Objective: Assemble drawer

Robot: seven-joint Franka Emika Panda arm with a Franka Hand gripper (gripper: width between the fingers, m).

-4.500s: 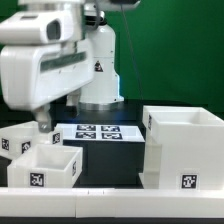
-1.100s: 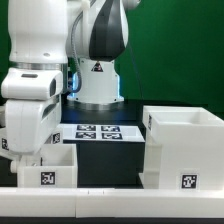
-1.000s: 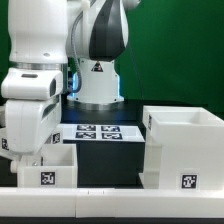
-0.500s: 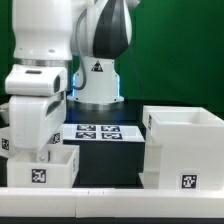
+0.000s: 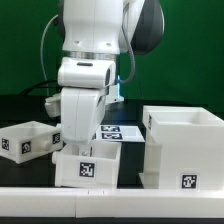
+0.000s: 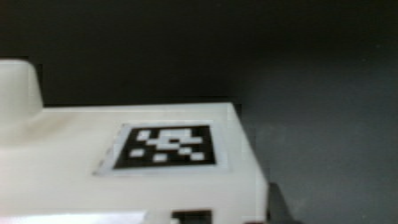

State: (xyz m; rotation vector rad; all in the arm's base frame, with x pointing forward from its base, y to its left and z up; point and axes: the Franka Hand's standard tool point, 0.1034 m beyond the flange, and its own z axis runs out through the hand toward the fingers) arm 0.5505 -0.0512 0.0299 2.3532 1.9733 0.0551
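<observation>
My gripper (image 5: 74,147) reaches down from the white arm onto a small white tray (image 5: 90,167) with a tag on its front. It is shut on the tray's far wall, its fingertips hidden by the hand and the tray. This tray stands just to the exterior view's left of the large boxy casing (image 5: 185,150), with a small gap between them. A second small tray (image 5: 24,140) sits at the far left. In the wrist view the held tray's white wall and tag (image 6: 166,147) fill the lower left of the frame, and the fingers are not clearly seen.
The marker board (image 5: 122,131) lies behind the held tray, partly hidden by the arm. A white rail (image 5: 110,206) runs along the front edge. The table surface is dark and the backdrop is green.
The arm has swung to the exterior view's right. The small tray has travelled with the gripper from the front left to a spot beside the casing.
</observation>
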